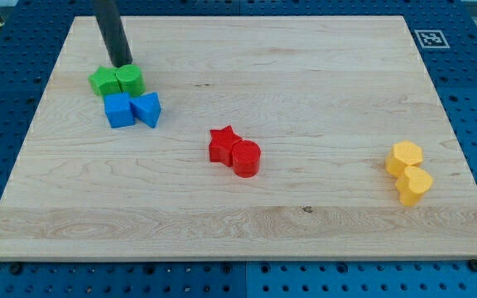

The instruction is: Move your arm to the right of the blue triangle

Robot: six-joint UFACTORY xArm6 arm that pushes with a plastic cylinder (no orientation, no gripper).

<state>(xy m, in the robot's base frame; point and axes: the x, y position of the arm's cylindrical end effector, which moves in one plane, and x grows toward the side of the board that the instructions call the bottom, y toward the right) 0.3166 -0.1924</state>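
Top left: my tip (122, 64) touches the top edge of the green blocks (117, 80); I see the blue cube (118, 109) and blue triangle (148, 108) side by side just below.
Centre: red star (222, 142), red cylinder (246, 157) touching.
Right: yellow blocks (408, 170) stacked top-to-bottom on the wooden board (321, 74).

Only one part of the robot shows: a straight dark rod (112, 33), cut off by the view's top edge. Colour approx. charcoal to near-black, w/ a faint lighter sheen running lengthwise along one side, so the surface looks smooth & slightly glossy. Shape: round in section, a plain cylinder, same thickness top to bottom as far as can be told, no taper. The tip (122, 64) ends blunt, no ball or pad visible. No cables, screws, joints, labels or markings can be made out on it. Rest of the arm, incl. wrist & mount, is outside the frame.
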